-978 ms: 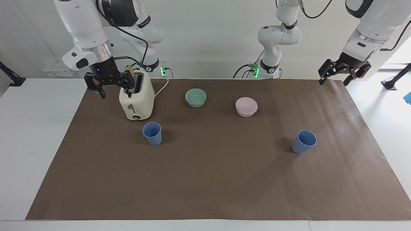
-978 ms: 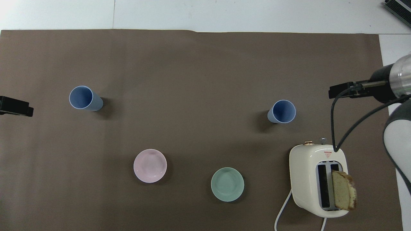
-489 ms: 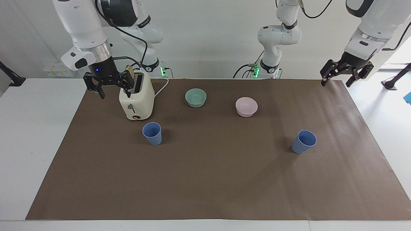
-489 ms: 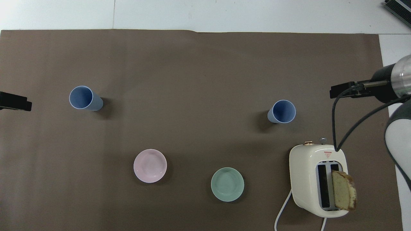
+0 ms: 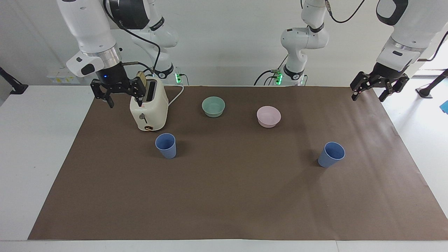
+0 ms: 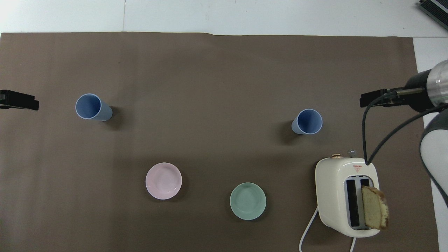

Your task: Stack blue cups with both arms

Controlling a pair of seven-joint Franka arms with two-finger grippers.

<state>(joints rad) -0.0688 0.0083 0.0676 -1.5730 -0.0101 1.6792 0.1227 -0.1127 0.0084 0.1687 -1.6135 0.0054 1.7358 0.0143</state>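
Two blue cups stand upright and apart on the brown mat [image 5: 227,196]. One blue cup [image 5: 166,145] is toward the right arm's end, a little farther from the robots than the toaster; it also shows in the overhead view [image 6: 307,121]. The other blue cup [image 5: 331,154] is toward the left arm's end and also shows in the overhead view [image 6: 92,107]. My right gripper [image 5: 125,101] hangs open and empty in the air beside the toaster, and its tip shows in the overhead view [image 6: 376,99]. My left gripper [image 5: 368,98] hangs open and empty over the mat's corner, also in the overhead view [image 6: 21,104].
A cream toaster [image 5: 148,108] with a bread slice [image 6: 374,208] in its slot stands at the right arm's end, its cord trailing toward the robots. A green bowl [image 5: 213,106] and a pink bowl [image 5: 268,116] sit nearer to the robots than the cups.
My left gripper has drifted a little forward, away from the robots' bases. My right gripper has barely moved. The cups have not moved.
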